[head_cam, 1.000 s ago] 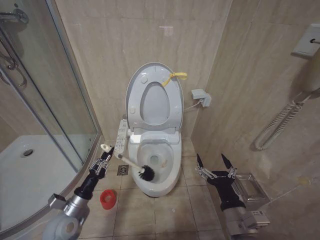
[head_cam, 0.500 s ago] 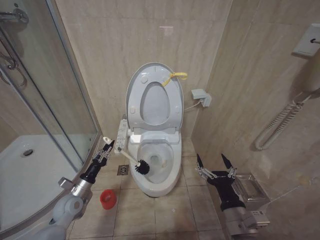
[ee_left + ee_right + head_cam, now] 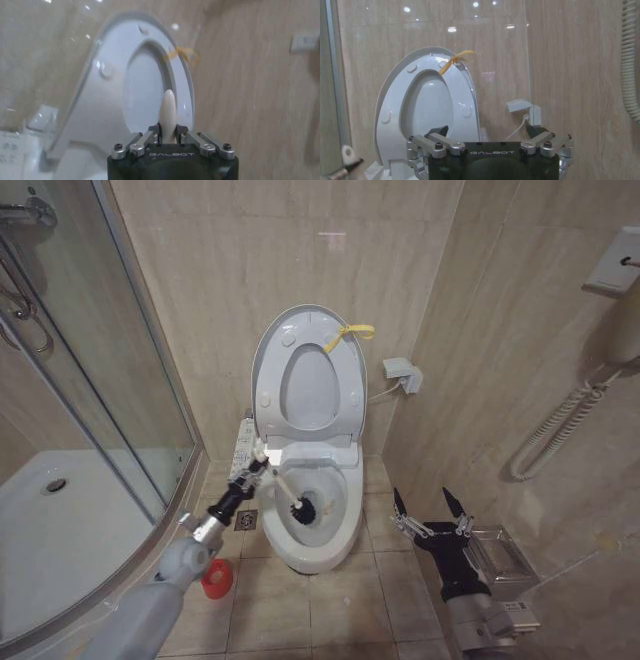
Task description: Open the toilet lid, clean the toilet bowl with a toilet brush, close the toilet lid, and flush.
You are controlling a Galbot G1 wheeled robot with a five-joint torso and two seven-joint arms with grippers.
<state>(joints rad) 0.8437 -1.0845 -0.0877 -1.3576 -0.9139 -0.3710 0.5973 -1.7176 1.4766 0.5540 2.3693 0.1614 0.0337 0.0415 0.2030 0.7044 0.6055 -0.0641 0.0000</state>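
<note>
Head view first: we see the toilet lid (image 3: 305, 365) standing upright against the back wall, its yellow ribbon (image 3: 346, 334) at the upper edge, with the seat raised against it. Below it the toilet bowl (image 3: 312, 510) lies uncovered.

Our left gripper (image 3: 252, 472) reaches in from the left side of the bowl, near the rim, and pinches the top end of the toilet brush (image 3: 288, 494). In the left wrist view the same left gripper (image 3: 169, 135) has its fingers pressed onto the pale handle tip (image 3: 168, 112), which sticks out between them toward the raised lid (image 3: 105, 90).

What the coming move turns on is how the brush lies. Its long axis slants down and to the right from the grip, so the dark bristle head (image 3: 304, 511) sits inside the bowl, low and toward the middle, farther from us than the front rim. We judge the scrubbing step to be under way, and any stroke has to follow that slant, sweeping the head around the inner wall while the handle clears the rim.

Our right gripper (image 3: 432, 516) waits to the right of the bowl, well apart from it, fingers spread and holding nothing; in the right wrist view this right gripper (image 3: 490, 140) faces the raised lid (image 3: 422, 108). The left arm is plainly the nearer one. A red holder cup (image 3: 216, 578) stands on the floor beside the left arm.
</note>
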